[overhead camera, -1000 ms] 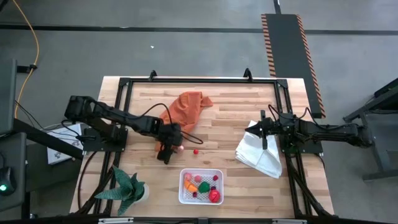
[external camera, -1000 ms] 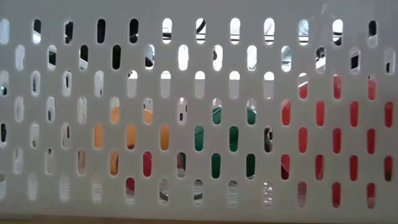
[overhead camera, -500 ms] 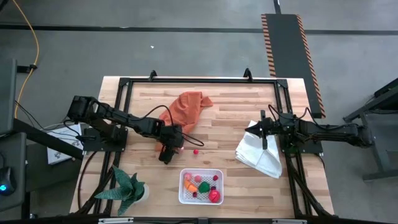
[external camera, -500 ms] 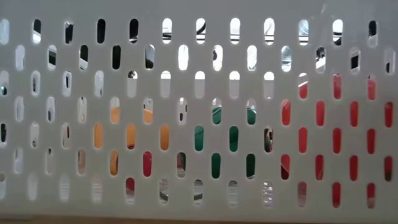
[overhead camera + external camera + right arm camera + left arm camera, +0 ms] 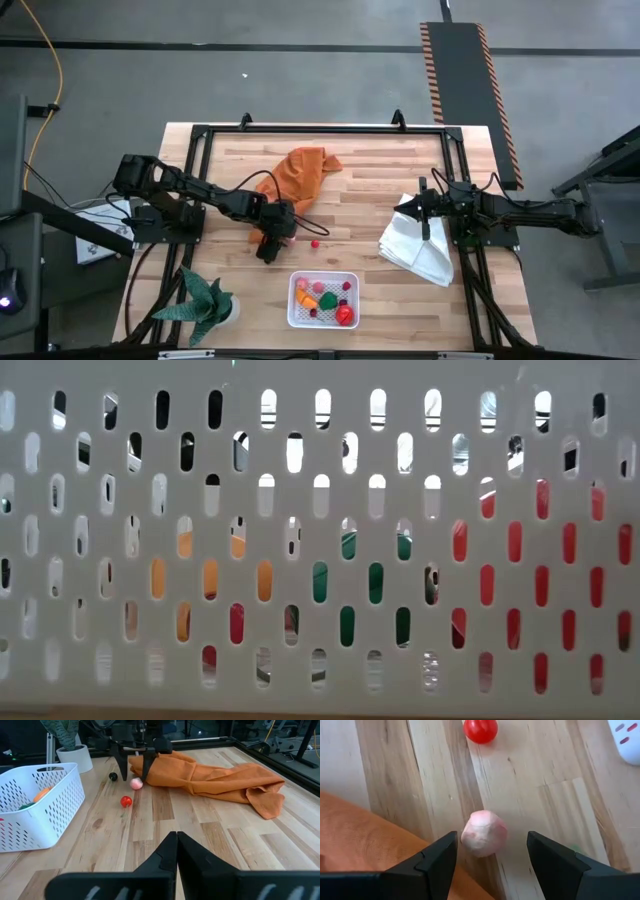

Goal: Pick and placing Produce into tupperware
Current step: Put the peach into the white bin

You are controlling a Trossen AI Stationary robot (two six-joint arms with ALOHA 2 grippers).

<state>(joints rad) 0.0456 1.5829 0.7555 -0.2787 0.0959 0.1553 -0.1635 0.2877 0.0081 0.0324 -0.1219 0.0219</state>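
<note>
Fingers of your left gripper [image 5: 490, 855] stand spread either side of the pink produce [image 5: 484, 833] beside the orange cloth [image 5: 303, 172]; centre, lower, then pinch without snagging cloth; tupperware [image 5: 322, 300] waits nearer; right gripper [image 5: 176, 840] rests pressed together.

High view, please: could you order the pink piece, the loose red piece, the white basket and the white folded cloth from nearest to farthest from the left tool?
1. Pink piece, between the open left tool's fingers, beside the orange cloth.
2. Red piece, just to its right.
3. White basket, at the near edge.
4. White folded cloth, far right, under the right arm.
</note>
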